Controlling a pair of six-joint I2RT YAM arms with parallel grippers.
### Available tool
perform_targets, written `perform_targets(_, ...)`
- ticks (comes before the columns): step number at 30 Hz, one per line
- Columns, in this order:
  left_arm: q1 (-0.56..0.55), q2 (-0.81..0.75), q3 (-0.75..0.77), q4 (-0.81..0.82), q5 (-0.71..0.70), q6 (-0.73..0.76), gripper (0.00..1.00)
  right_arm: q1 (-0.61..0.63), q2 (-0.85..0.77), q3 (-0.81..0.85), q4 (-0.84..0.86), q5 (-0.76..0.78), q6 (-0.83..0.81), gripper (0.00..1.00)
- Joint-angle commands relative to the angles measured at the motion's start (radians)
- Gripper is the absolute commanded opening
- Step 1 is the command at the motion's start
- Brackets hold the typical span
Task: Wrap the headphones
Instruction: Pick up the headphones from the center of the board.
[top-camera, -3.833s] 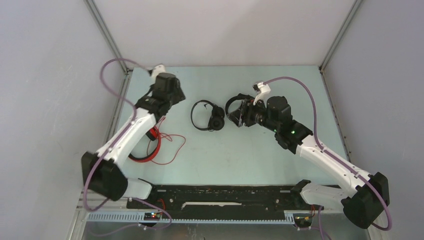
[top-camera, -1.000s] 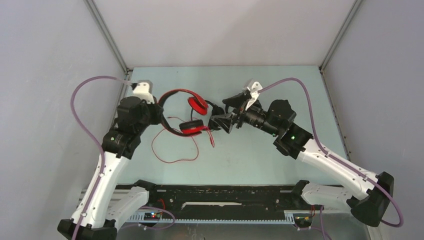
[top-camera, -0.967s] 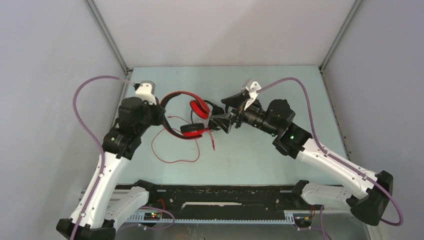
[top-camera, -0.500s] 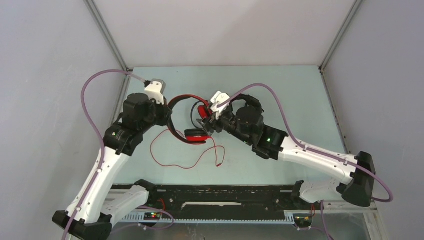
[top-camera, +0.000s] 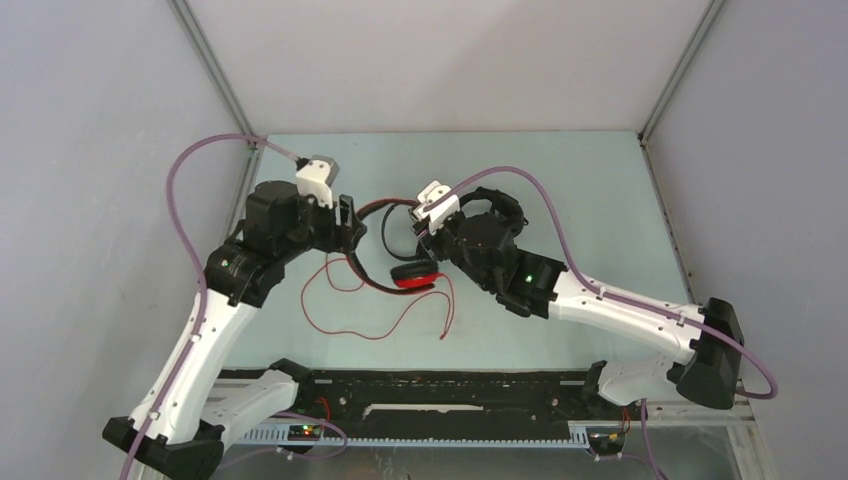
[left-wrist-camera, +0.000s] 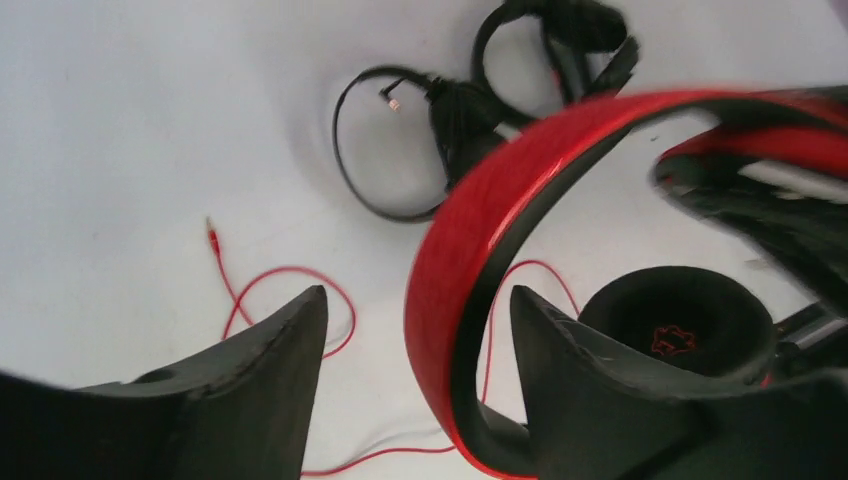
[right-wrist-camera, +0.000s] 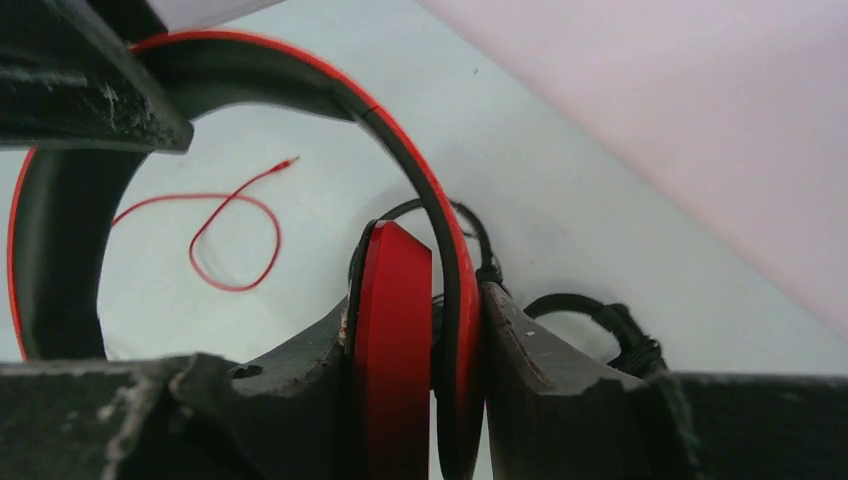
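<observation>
A pale blue-green counter (top-camera: 560, 170) is enclosed by a plain whitish back wall (top-camera: 440, 60) and two grey side walls (top-camera: 90, 150). Slanted metal posts (top-camera: 212, 70) are set at its rear corners. A black rail (top-camera: 450, 385) is fixed along the near edge. Everything is lit softly and evenly.

One red headset (left-wrist-camera: 455, 270), two black headsets (left-wrist-camera: 455, 110) (left-wrist-camera: 585, 22)

Centre: red plastic headset (left-wrist-camera: 470, 250), band inside your left gripper (left-wrist-camera: 416, 300), ear cup inside your right gripper (right-wrist-camera: 418, 305).
Behind: slim black round-cupped headset (left-wrist-camera: 455, 115), left of bulkier black headset (left-wrist-camera: 585, 25).
Front: thin red cable (left-wrist-camera: 211, 232).
</observation>
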Motion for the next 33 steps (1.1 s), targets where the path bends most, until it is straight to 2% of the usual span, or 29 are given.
perform_targets(1,-0.003,-0.013,0.136,0.089,0.123,0.04,0.93,-0.056,-0.064,0.049,-0.045,-0.15,0.213,0.0)
perform_targets(2,-0.003,-0.02,0.151,0.101,0.146,0.058,0.99,-0.089,-0.077,0.05,-0.091,-0.208,0.273,0.0)
perform_targets(5,-0.003,-0.073,0.14,0.202,0.216,0.147,1.0,-0.219,-0.1,0.05,-0.168,-0.436,0.466,0.0)
perform_targets(7,-0.004,-0.132,0.076,0.319,0.254,0.211,1.0,-0.332,-0.106,0.05,-0.183,-0.636,0.601,0.0)
perform_targets(9,-0.004,-0.215,-0.006,0.467,0.23,0.252,1.0,-0.422,-0.103,0.05,-0.182,-0.872,0.721,0.0)
perform_targets(13,-0.004,-0.327,-0.122,0.619,0.262,0.37,1.0,-0.532,-0.1,0.046,-0.183,-1.148,0.885,0.0)
perform_targets(15,-0.003,-0.355,-0.158,0.627,0.372,0.477,1.0,-0.571,-0.109,0.021,-0.117,-1.26,0.988,0.0)
perform_targets(18,-0.003,-0.374,-0.207,0.604,0.531,0.64,1.0,-0.6,-0.105,-0.025,0.069,-1.399,1.184,0.0)
perform_targets(19,-0.003,-0.371,-0.216,0.61,0.549,0.655,0.99,-0.603,-0.098,-0.041,0.109,-1.433,1.252,0.0)
perform_targets(23,-0.005,-0.376,-0.28,0.69,0.555,0.68,0.96,-0.604,-0.055,-0.158,0.556,-1.499,1.658,0.0)
perform_targets(25,-0.006,-0.375,-0.321,0.768,0.548,0.677,0.95,-0.597,-0.027,-0.187,0.717,-1.513,1.781,0.0)
perform_targets(27,-0.012,-0.356,-0.33,0.848,0.542,0.652,0.93,-0.585,-0.011,-0.191,0.753,-1.522,1.805,0.0)
perform_targets(30,-0.035,-0.311,-0.314,0.93,0.559,0.602,0.91,-0.573,-0.006,-0.191,0.704,-1.519,1.765,0.0)
perform_targets(33,-0.093,-0.25,-0.269,0.927,0.537,0.587,0.89,-0.567,-0.006,-0.192,0.649,-1.502,1.719,0.0)
